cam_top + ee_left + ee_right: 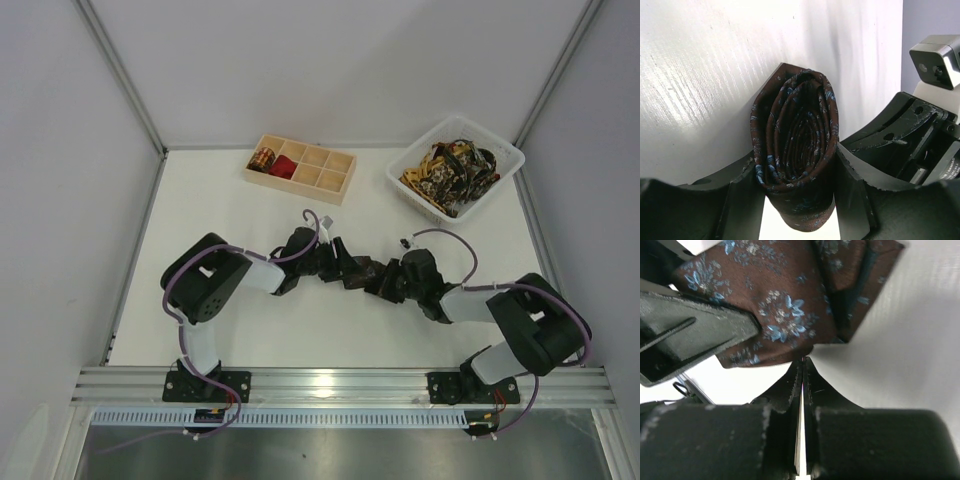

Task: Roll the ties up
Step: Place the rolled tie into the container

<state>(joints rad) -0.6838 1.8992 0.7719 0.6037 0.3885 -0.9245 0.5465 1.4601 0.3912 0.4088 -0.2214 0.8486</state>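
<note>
Currently our left pincer (799,172) clasps the coiled tie (795,125); right pincer (803,371) shut beside it. We fear loosening lets it unroll.

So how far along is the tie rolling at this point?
Done: a gold-and-black coil and a red tie sit in the wooden tray. In hand: the brown tie is wound into a coil between the left gripper fingers at mid-table, with the shut right gripper at its edge; it is not yet in the tray. Left: a loose heap of gold-and-black ties in the white basket.
</note>
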